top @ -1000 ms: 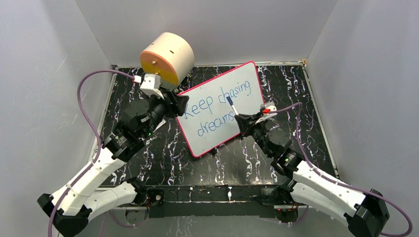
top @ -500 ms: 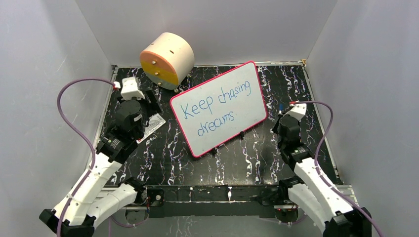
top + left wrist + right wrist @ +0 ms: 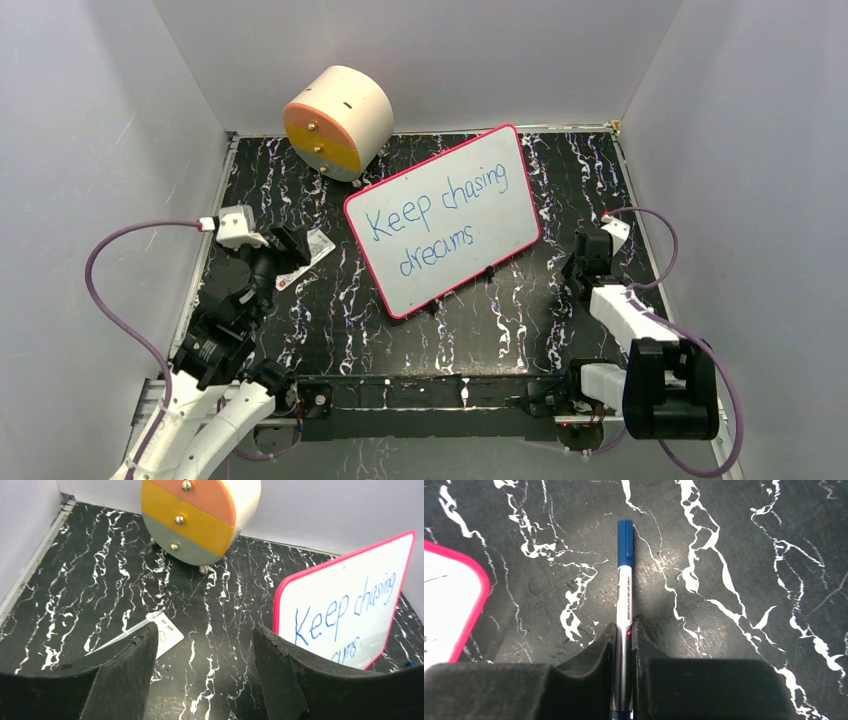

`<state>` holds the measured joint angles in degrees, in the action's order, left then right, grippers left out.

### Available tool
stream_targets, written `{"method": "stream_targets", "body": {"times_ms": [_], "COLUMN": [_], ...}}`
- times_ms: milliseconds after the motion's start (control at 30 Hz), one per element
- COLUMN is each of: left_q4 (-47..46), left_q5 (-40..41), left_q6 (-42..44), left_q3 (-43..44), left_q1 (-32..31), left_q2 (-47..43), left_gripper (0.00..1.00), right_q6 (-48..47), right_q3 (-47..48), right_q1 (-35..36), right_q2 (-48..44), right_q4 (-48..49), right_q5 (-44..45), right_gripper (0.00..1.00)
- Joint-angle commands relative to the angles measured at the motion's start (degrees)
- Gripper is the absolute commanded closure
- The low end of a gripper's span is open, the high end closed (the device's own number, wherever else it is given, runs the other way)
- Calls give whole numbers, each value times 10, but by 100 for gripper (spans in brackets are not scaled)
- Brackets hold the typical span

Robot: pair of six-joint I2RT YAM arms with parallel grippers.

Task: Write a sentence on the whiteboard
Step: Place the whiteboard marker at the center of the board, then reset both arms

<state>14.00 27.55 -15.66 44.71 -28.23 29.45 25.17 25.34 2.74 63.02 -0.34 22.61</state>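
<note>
The whiteboard, white with a pink-red border, lies tilted on the middle of the table. The sentence on it is blue handwriting in two lines, "Keep chasing dreams". My left gripper is open and empty, left of the board, above the table. The board also shows in the left wrist view. My right gripper is off the board's right edge, shut on a blue-capped white marker that points away over the table. A corner of the board shows in the right wrist view.
A round cream drawer box with orange and yellow fronts stands at the back left. A small white printed card lies on the table by my left gripper. Grey walls close in both sides and the back.
Both arms have pulled back from the whiteboard. The left gripper moved toward the near left. The right gripper carried the marker away from the board and down to the right side.
</note>
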Motion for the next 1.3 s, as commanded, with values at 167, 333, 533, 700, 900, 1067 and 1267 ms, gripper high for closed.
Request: {"method": "stream_targets", "body": {"times_ms": [167,333,533,700,900,1067,1267], "left_q4": [50,63,75,99,126,151,150], "left_q5": [-45,-42,-46,-32,-17,-4,2], "left_q6": [-36,-39,-35,-22,-1,14,20], "left_q3": [-56,-57,-32,3,49,74,61], "left_q1": [3,3,3,3,3,3,3], "left_q2": [-84,-106,-137,-159,-176,-190,-223], "left_gripper": [33,32,31,31,30,29,29], "right_q6": [34,39,10,-31,-83,-121,-156], "right_q3": [16,3,49,129,196,208,162], "right_q1": [-18,-19,-18,-19,-18,-18,-16], "right_q2": [50,-12,-155,-277,-365,-444,-535], "right_q4": [7,-27,-118,-184,-233,-234,-208], "right_q5": [-25,-41,-63,-66,-65,-66,-44], "right_gripper": [66,50,31,17,1,1,1]}}
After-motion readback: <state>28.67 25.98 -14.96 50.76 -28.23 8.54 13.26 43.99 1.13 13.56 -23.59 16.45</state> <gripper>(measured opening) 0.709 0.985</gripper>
